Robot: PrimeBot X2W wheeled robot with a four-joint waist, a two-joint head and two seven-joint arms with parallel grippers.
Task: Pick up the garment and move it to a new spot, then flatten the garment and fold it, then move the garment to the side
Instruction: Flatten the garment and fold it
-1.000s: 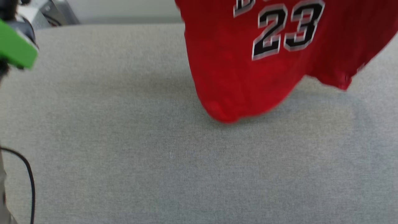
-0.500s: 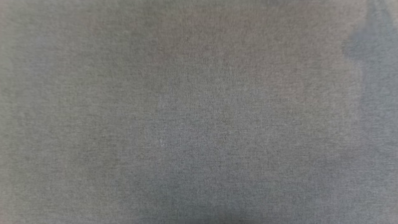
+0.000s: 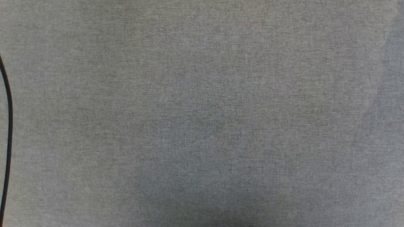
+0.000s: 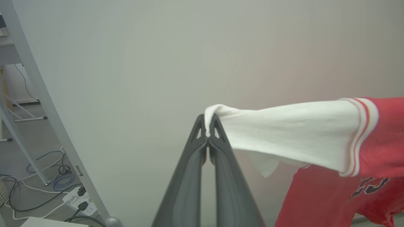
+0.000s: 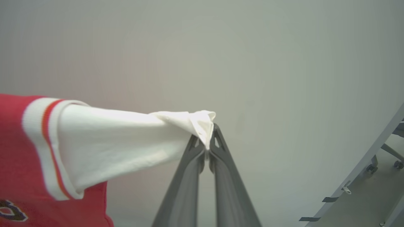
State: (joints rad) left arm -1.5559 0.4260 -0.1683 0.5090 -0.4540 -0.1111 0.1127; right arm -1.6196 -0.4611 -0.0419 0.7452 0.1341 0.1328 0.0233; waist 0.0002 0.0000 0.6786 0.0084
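Hanging in the air before a pale wall, the garment (image 4: 382, 132) is stretched out by its soft white sleeves. The left jaws are pinched tight on one sleeve tip (image 4: 217, 112), and the right jaws on the other sleeve tip (image 5: 202, 121). Its red body, edged with striped trim, sags below. The head view gives a grey woven worktop (image 3: 202, 113) and a thin black cable (image 3: 8, 126).

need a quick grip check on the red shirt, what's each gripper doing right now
Left gripper: shut on one white sleeve of the red soft-fabric T-shirt.
Right gripper: shut on the T-shirt's other white sleeve.
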